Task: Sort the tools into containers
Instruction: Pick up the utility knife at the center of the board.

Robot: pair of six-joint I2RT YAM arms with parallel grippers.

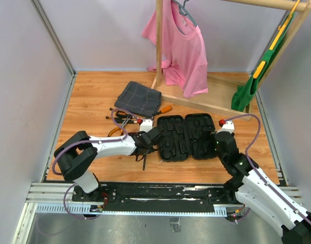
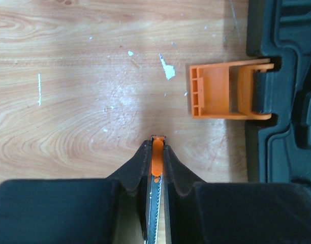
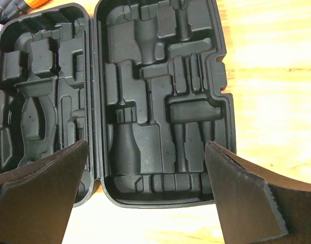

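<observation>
Top view: the open black case [image 1: 186, 136] lies mid-tabletop, toward the right edge. Loose tools [image 1: 124, 119] are heaped just left of it, beside a grey cloth [image 1: 138, 97]. The left gripper [image 1: 145, 148] sits at the case's left edge, pinching a slim tool [image 1: 144, 162].

Left wrist: fingers [image 2: 137, 165] closed on the tool. It has an orange tip and a thin metal strip. Probably light, stiff and slippery; best held mid-shaft. Orange clasp [image 2: 216, 91] ahead.

Right wrist: right gripper [image 3: 146, 146] wide open and empty, above the case's moulded recesses.

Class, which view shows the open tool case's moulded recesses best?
Right wrist: the tool case fills the frame, recesses clear. Top external shows it small; left wrist only its edge and orange clasp.
</observation>
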